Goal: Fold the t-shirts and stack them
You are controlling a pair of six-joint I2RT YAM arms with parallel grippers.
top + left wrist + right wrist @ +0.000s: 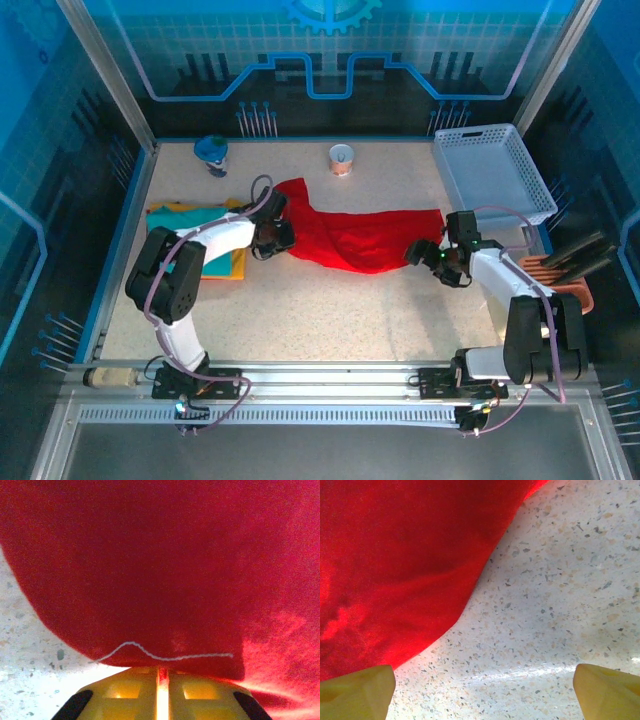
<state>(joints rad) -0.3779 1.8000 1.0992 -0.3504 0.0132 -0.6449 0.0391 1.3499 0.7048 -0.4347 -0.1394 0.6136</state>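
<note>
Jaws of the left gripper (161, 674) are pressing tight together on the hem of the red t-shirt (160, 555), while those of the right gripper (482, 692) are standing wide apart with nothing between them but bare table (570, 580), the cloth's edge lying just over the left fingertip (357, 690). Across the speckled table (330, 310) the red t-shirt (350, 238) is lying stretched out and rumpled at mid-table, running from the left gripper (272, 235) at its left end to the right gripper (425, 252) at its right end. At the far right corner the white lattice basket (490, 165) is sitting apart from the cloth. On the left side the teal t-shirt (190, 215) is resting folded on the yellow-orange t-shirt (228, 265), the pair lying partly under the left arm and just beside the red one. By the far edge a blue cup (211, 155) and a smaller pale cup (341, 159) are standing upright, well apart. In the left wrist view a loose white thread (165, 655) is trailing along the red hem just above the closed fingertips
</note>
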